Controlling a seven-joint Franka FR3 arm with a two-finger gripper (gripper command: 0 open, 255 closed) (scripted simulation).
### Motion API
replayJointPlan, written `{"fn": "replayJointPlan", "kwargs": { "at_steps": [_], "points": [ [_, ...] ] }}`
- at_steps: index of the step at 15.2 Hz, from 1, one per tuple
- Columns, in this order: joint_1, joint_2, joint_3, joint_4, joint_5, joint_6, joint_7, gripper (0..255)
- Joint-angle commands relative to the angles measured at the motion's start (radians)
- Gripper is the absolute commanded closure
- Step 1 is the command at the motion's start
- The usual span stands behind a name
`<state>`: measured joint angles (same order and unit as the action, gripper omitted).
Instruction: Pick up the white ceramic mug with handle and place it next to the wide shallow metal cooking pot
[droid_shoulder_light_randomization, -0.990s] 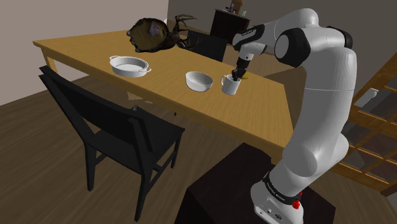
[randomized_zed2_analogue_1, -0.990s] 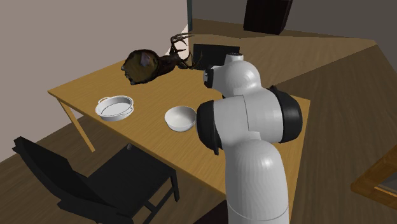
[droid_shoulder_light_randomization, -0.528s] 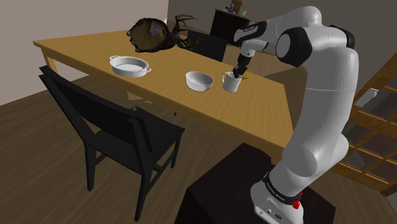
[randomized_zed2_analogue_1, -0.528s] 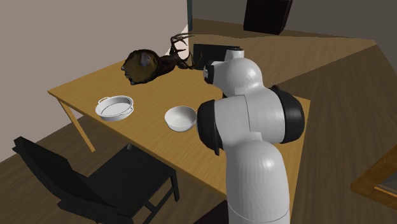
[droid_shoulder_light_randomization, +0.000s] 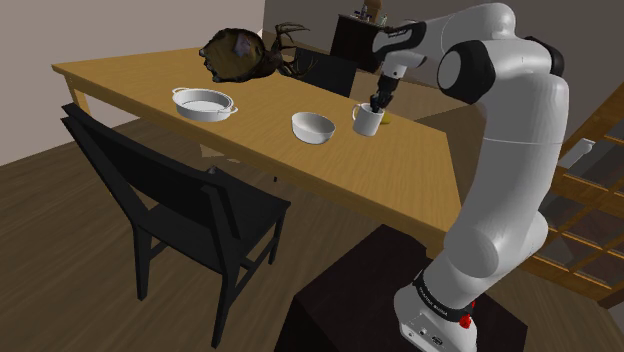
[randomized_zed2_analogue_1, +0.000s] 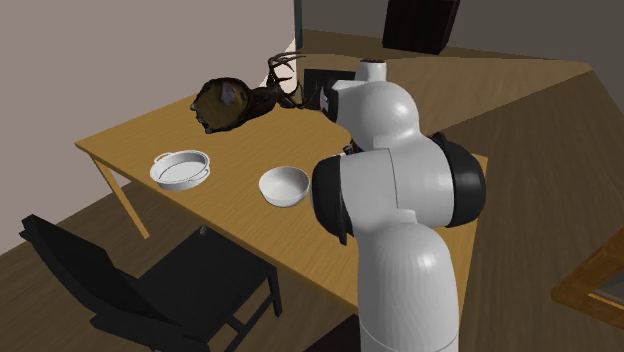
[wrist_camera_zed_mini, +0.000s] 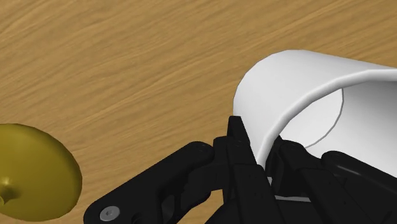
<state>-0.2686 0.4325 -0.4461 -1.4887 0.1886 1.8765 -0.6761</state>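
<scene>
Half the job looks done: the all-black two-finger gripper (droid_shoulder_light_randomization: 378, 102) clasps the wall of the plain white mug (droid_shoulder_light_randomization: 366, 121), right of the round white bowl (droid_shoulder_light_randomization: 313, 127) in the shoulder view — carrying it left to the wide shallow metal pot (droid_shoulder_light_randomization: 203, 103) remains.

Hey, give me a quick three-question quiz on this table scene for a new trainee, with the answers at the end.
1. True or false: the fingers clasp the rim of the white mug.
2. What stands on the table between the mug and the shallow pot? A) white bowl B) red kettle C) glass bottle
3. Fill in: in the wrist view, a rounded ___-coloured thing shows near the mug.
Key: 1 true; 2 A; 3 yellow.
</scene>
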Motion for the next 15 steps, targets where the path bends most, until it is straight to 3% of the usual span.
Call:
{"fn": "replayJointPlan", "kwargs": {
  "at_steps": [1,15],
  "points": [
    [0.000,-0.008,-0.002,0.014,-0.004,-0.021,0.002,255],
    [-0.020,-0.007,-0.008,0.206,-0.008,-0.210,0.011,255]
  ]
}}
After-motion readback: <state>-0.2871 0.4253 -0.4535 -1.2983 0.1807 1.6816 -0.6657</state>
